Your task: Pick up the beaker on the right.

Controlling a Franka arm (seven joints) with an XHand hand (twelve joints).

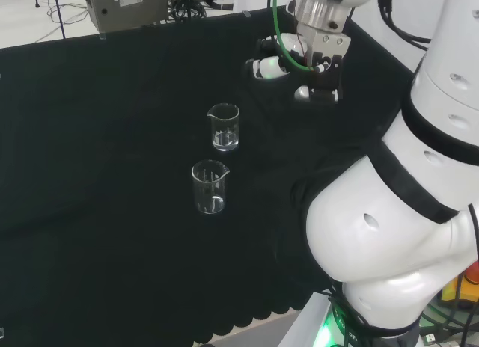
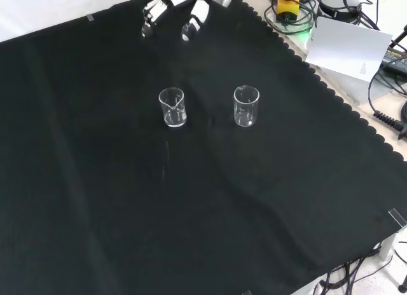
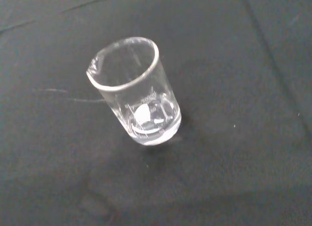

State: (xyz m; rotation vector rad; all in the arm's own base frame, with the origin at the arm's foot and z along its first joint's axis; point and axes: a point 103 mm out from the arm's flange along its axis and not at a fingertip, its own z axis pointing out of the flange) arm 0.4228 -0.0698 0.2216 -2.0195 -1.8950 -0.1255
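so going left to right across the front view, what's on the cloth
hand at the top edge → left beaker → right beaker; both beakers stand upright and apart on the black cloth.

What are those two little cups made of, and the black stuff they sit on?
Both beakers look like clear glass, possibly plastic: you see the cloth through their walls, and the rims glint. The cover looks like matte black fabric: it lies in soft creases and has a scalloped edge.
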